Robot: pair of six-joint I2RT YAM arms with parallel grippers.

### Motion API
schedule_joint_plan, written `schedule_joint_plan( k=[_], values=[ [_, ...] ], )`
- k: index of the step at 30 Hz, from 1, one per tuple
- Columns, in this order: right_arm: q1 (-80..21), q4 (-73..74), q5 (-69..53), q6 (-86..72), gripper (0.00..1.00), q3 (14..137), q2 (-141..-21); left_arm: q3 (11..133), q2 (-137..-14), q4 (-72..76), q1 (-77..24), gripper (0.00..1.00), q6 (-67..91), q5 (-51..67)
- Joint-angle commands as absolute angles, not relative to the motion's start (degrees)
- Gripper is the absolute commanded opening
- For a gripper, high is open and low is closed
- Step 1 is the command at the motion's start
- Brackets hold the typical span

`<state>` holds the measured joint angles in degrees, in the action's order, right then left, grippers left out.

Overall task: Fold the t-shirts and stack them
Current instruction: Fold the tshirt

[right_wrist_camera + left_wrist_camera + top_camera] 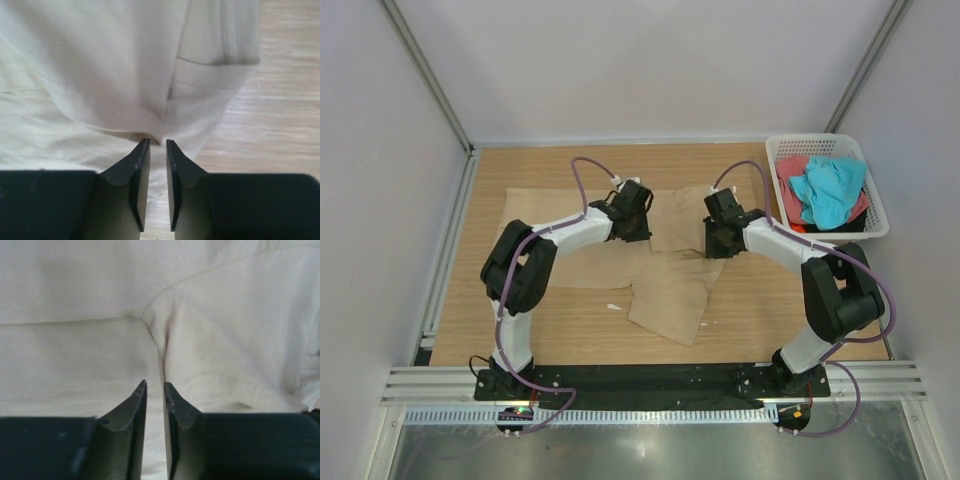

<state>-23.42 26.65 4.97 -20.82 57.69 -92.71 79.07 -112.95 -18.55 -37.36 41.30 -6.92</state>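
Note:
A tan-beige t-shirt [665, 290] lies rumpled and partly doubled over across the middle of the wooden table. My left gripper [638, 215] is over the middle of the shirt. In the left wrist view its jaws [155, 385] are nearly closed on the cloth [225, 330], with a seam running into the narrow gap. My right gripper [720, 235] is at the shirt's far right part. In the right wrist view [157, 142] it is slightly open at a gathered fold of the shirt [115, 65]. A turquoise t-shirt [830, 190] and a coral-red one [790, 172] lie crumpled in the basket.
A white lattice basket [825, 140] stands at the back right corner of the table. Bare wood [280, 115] shows right of the shirt. Small white scraps [613, 306] lie near the shirt's front. White walls enclose the table on three sides.

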Motion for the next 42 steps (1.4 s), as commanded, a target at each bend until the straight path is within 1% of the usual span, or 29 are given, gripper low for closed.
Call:
schedule_joint_plan(
  k=[1, 2, 5, 8, 12, 13, 15, 16, 17, 18, 19, 24, 26, 28, 29, 30, 31, 34, 37, 42],
  values=[
    [-23.21, 32.86, 12.31, -24.26, 0.29, 60.81, -91.41, 77.87, -109.34, -16.09, -37.09, 0.24, 41.65, -1.59],
    [-23.12, 33.39, 11.78, -24.61, 0.3, 60.99, -90.88, 77.7, -109.68, -15.39, -37.09, 0.28, 41.92, -0.89],
    [-23.2, 33.22, 10.2, -24.96, 0.31, 61.87, -90.18, 77.17, -110.56, -14.07, -37.09, 0.32, 42.45, 1.84],
    [-23.03, 32.61, 10.55, -24.96, 0.31, 63.37, -90.96, 77.25, -112.58, -13.62, -37.09, 0.35, 42.71, 2.11],
    [-22.33, 29.45, 10.54, -25.31, 0.31, 65.21, -93.07, 77.61, -114.51, -12.57, -37.09, 0.35, 43.24, 2.72],
    [-21.89, 29.01, 12.2, -25.92, 0.31, 66.35, -93.51, 77.69, -114.78, -12.48, -37.09, 0.34, 43.24, 2.64],
    [-20.48, 29.62, 14.76, -26.98, 0.31, 69.32, -95.52, 78.31, -115.57, -12.65, -37.09, 0.29, 43.07, 2.11],
    [-19.87, 29.18, 14.94, -26.81, 0.31, 70.48, -96.32, 78.66, -115.66, -13.53, -37.09, 0.23, 42.89, 1.76],
    [-18.73, 28.57, 13.9, -26.37, 0.31, 71.45, -96.85, 79.36, -115.66, -14.06, -37.09, 0.08, 42.8, 1.32],
    [-18.2, 28.04, 13.02, -25.85, 0.31, 73.54, -98.07, 79.63, -115.58, -14.76, -37.09, 0.01, 42.54, 1.14],
    [-17.76, 26.56, 12.05, -24.53, 0.31, 74.35, -98.69, 79.89, -115.05, -15.9, -37.09, 0.0, 42.37, 0.71],
    [-14.07, 22.77, 5.72, -22.76, 0.33, 79.88, -103.88, 82.7, -113.91, -22.67, -37.0, 0.0, 42.01, -5.52],
    [-13.1, 23.02, 6.5, -22.24, 0.33, 81.81, -107.48, 82.79, -112.94, -24.08, -36.83, 0.0, 42.1, -6.59],
    [-11.61, 22.95, 4.41, -21.54, 0.33, 84.98, -110.63, 82.88, -112.41, -24.17, -36.3, 0.0, 41.66, -5.37],
    [-11.08, 22.24, 2.65, -21.01, 0.33, 85.69, -111.44, 83.58, -112.24, -24.43, -36.12, 0.08, 41.4, -4.67],
    [-10.55, 20.67, 0.72, -20.83, 0.33, 86.65, -112.32, 84.19, -112.32, -25.04, -35.78, 0.2, 41.14, -3.96],
    [-9.68, 20.39, -1.47, -20.57, 0.33, 87.36, -113.02, 84.81, -112.32, -26.35, -35.68, 0.34, 40.44, -3.87],
    [-8.18, 19.43, -4.55, -19.87, 0.33, 89.56, -115.75, 87.01, -111.8, -28.2, -35.07, 0.39, 39.12, -4.04],
    [-7.39, 18.37, -7.8, -19.16, 0.33, 91.23, -118.03, 87.97, -111.62, -28.3, -33.05, 0.41, 38.41, -4.13],
    [-6.94, 15.48, -10.02, -17.67, 0.33, 91.67, -119.97, 91.48, -115.65, -27.16, -25.69, 0.4, 35.61, -2.55]
  ],
)
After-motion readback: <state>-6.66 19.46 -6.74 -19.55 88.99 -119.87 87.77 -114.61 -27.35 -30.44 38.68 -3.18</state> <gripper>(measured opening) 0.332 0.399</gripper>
